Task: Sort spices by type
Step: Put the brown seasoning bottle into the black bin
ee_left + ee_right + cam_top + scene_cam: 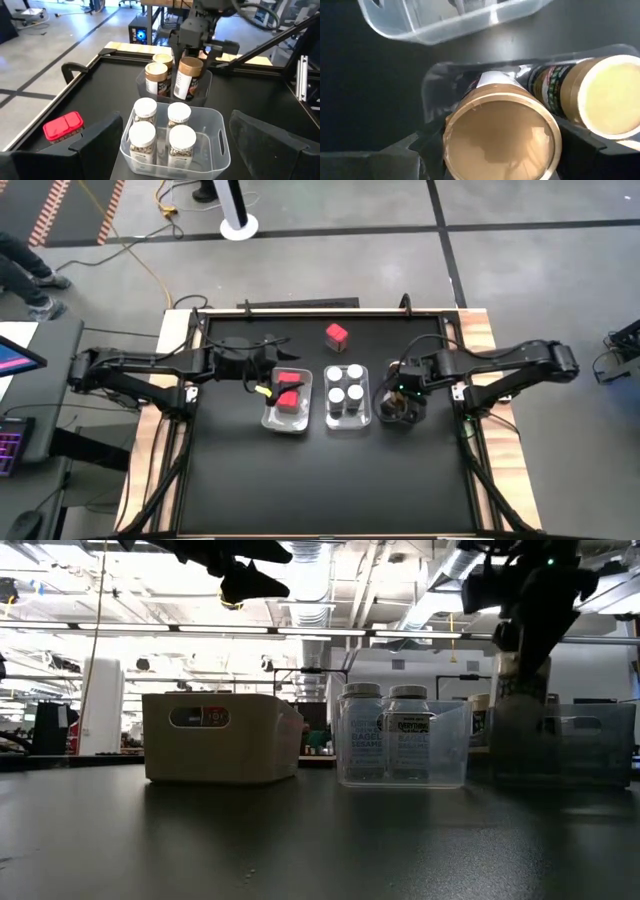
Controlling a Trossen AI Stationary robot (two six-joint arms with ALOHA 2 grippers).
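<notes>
- You are nearing the finish: the right gripper is grasping a tan-lidded jar in the right tray, beside two others.
- Four white-lidded jars are filling the middle tray; red boxes are sitting in the left tray.
- One red box is waiting behind, unobstructed; your left gripper is hanging released.

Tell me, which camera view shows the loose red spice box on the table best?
The left wrist view: the red box is close, its lid fully visible on the black table. The high view shows it small, beyond the trays. The low and right wrist views do not show it.
</notes>
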